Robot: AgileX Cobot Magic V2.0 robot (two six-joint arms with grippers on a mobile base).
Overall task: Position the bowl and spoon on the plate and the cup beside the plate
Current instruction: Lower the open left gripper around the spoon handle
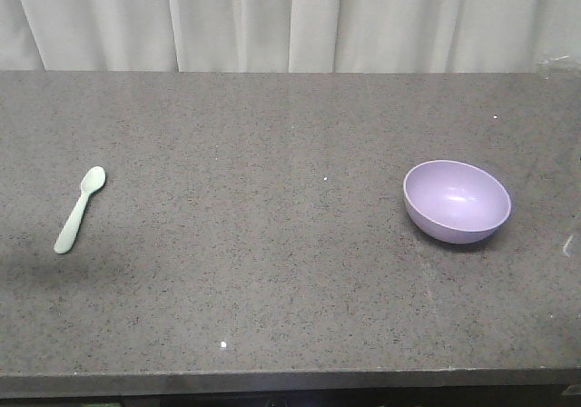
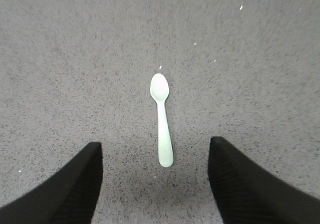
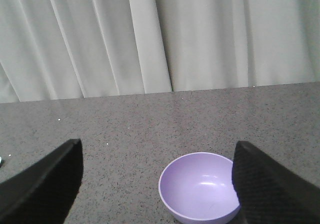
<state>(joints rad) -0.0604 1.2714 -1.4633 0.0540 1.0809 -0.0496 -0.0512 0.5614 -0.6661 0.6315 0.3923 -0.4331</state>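
1. Grey speckled stone forms the bench (image 1: 290,289), and you have two loose things on it: one spoon and one bowl, well apart from each other.
2. You will find the one spoon (image 1: 80,209) on the left part of the bench. It is pale mint-white and lies flat, with its scoop end pointing away from the near edge and its handle slanting back toward that edge.
3. The one bowl (image 1: 457,202) sits on the right part of the bench. It is lavender-purple, paler inside, with its mouth facing up.
4. Your left gripper (image 2: 156,149) is spread wide. Its two black fingers (image 2: 70,194) frame the lower corners of the left wrist view.
5. In that view the spoon (image 2: 161,116) lies on the bench in the gap between the two fingers. Its handle end is nearest the gripper, its scoop end points away, and neither finger touches it.
6. Your right gripper (image 3: 157,144) is also spread wide, with two black fingers (image 3: 40,184) at either side of the right wrist view and nothing pinched between them.
7. The bowl (image 3: 200,194) shows low in that view, just beside the finger on the picture's right; they do not touch.
8. One pale pleated curtain (image 1: 290,16) hangs behind the far edge of the bench.
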